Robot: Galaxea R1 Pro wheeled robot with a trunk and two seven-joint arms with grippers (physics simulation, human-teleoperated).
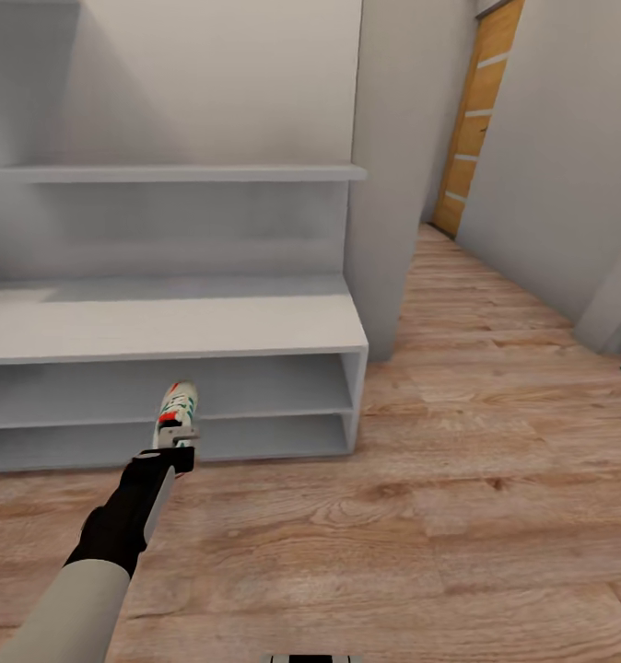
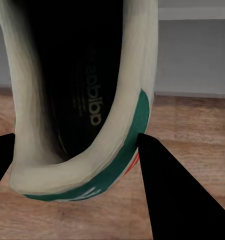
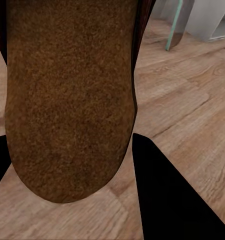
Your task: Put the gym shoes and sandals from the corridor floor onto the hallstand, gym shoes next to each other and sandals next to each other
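My left gripper (image 1: 176,440) is shut on a white gym shoe (image 1: 178,403) with green stripes and a red-orange patch. It holds the shoe just in front of the open shelves of the white hallstand (image 1: 163,322), above the corridor floor (image 1: 439,516). In the left wrist view the gym shoe (image 2: 82,100) shows its dark inside and green stripe between the black fingers (image 2: 162,180). My right gripper (image 3: 67,137) is shut on a sandal (image 3: 67,90), whose tan-brown sole faces the camera above the plank floor (image 3: 182,130). The other gym shoe and sandal are out of view.
A grey wall pillar (image 1: 393,166) stands right of the hallstand, with a higher wall shelf (image 1: 172,173) above the rack. The corridor runs back right to a wooden door (image 1: 476,120). A teal leg (image 3: 175,25) and white furniture (image 3: 207,17) stand beyond the sandal.
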